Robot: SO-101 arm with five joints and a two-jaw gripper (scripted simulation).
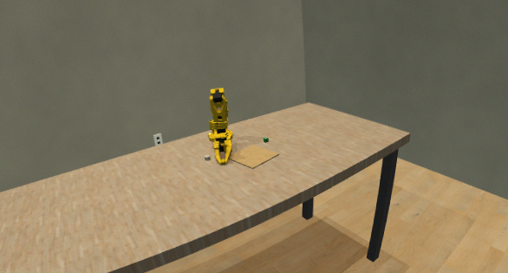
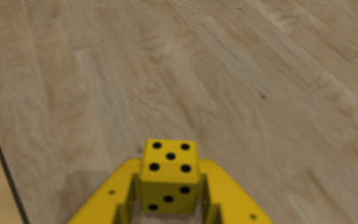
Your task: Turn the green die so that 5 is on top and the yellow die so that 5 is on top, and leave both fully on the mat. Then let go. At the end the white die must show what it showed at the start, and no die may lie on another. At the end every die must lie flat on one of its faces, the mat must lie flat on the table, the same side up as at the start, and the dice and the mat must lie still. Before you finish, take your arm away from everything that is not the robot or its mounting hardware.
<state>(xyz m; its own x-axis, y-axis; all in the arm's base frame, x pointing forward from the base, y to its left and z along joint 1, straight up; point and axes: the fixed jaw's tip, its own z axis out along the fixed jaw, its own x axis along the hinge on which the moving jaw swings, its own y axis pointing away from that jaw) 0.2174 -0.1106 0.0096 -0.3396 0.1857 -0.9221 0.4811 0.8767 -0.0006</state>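
Note:
In the wrist view the yellow die (image 2: 170,176) sits between my gripper's fingers. Its face with 5 pips faces up and its face with 3 pips faces the camera. The gripper is shut on it, low over the bare wood. In the exterior view my gripper (image 1: 223,157) points down at the table just left of the tan mat (image 1: 254,155); the yellow die is too small to make out there. The green die (image 1: 265,139) lies on the table beyond the mat's far corner, off the mat. The white die (image 1: 207,158) lies on the table left of the gripper.
The arm's base (image 1: 218,117) stands behind the gripper. A dark line, the table's edge (image 2: 0,150), runs down the left of the wrist view. The table's front edge (image 1: 260,221) lies well in front of the mat.

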